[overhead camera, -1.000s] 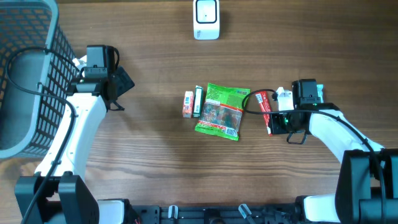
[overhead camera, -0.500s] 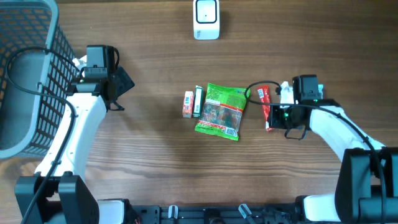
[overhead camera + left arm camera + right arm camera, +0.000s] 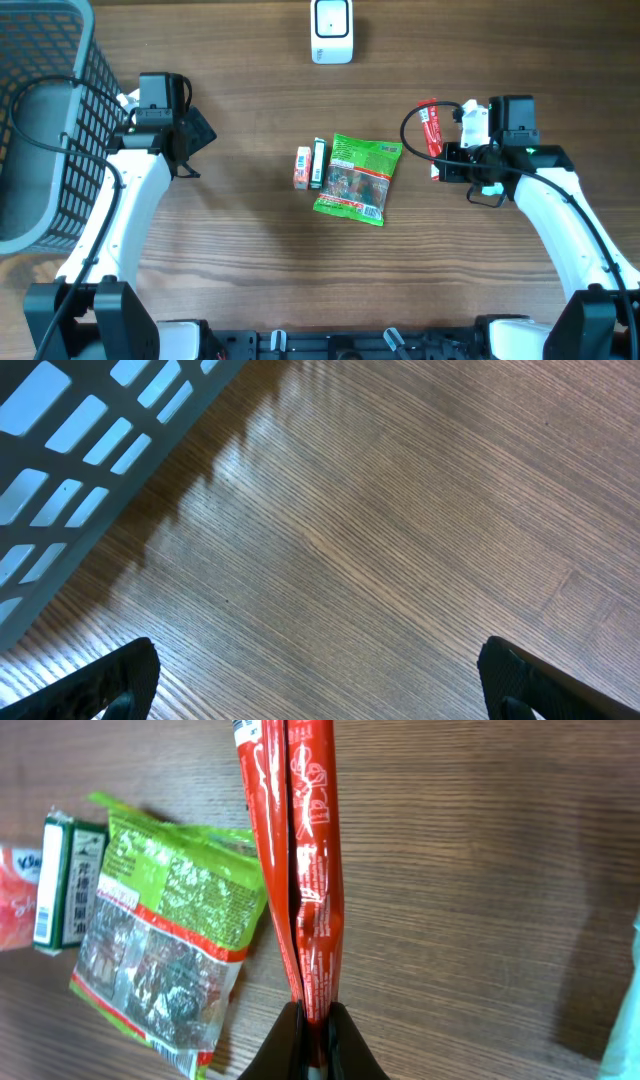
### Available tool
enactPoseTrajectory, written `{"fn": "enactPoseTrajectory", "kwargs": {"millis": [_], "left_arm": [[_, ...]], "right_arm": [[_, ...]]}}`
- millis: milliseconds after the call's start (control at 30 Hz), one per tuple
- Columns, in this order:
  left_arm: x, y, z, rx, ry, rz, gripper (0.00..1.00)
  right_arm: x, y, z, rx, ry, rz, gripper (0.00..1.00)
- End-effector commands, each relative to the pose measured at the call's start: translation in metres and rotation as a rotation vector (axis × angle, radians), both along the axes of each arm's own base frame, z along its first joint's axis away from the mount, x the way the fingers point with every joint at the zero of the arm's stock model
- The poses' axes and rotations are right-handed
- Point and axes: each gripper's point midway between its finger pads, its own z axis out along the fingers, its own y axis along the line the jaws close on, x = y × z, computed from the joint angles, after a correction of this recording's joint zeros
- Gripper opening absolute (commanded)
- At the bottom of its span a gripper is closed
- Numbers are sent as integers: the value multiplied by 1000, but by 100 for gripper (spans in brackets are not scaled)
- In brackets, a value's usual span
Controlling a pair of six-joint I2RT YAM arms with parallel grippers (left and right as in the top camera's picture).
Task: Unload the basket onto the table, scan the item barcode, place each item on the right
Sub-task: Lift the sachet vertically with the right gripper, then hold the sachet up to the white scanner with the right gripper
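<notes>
Red packet [image 3: 305,870] pinched tight in right gripper [image 3: 310,1035], held up right of green bag [image 3: 352,176]. Left gripper [image 3: 320,685] fingers spread, idle. Carry step, looks like; next needs barcode turned toward scanner [image 3: 331,31].

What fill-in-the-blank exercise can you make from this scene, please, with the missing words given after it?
1. The right gripper is shut on a ___ packet.
2. The left gripper is ___ and holds nothing.
3. The basket stands on the robot's ___ side.

Missing words: red; open; left.
</notes>
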Motion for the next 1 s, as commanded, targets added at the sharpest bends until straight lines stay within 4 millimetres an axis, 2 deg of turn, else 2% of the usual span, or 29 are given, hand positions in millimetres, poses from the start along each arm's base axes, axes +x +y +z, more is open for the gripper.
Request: {"fn": "enactPoseTrajectory", "kwargs": {"millis": [0,167,267,433,500,633,700,833,967], "left_arm": [[0,4,-1,15,4,2,100],[0,4,-1,15,4,2,100],[0,4,-1,15,4,2,100],[0,4,-1,15,4,2,100],[0,4,-1,15,4,2,100],[0,4,-1,15,4,2,100],[0,4,-1,15,4,2,100],[0,4,-1,15,4,2,100],[0,4,-1,15,4,2,100]], "right_arm": [[10,6,32,14,-64,60,4],[18,6,78,3,-87,62,4],[22,4,97,-61,-112,69,4],[26,20,129,-117,-178,139,4],[36,17,147,-175,-231,121,4],[44,18,187,-180,-250,126,4],[56,20,212,-179,-254,126,4],[85,27,244,-204,-296,123,4],[120,45,254,-287,-386,133,4]]}}
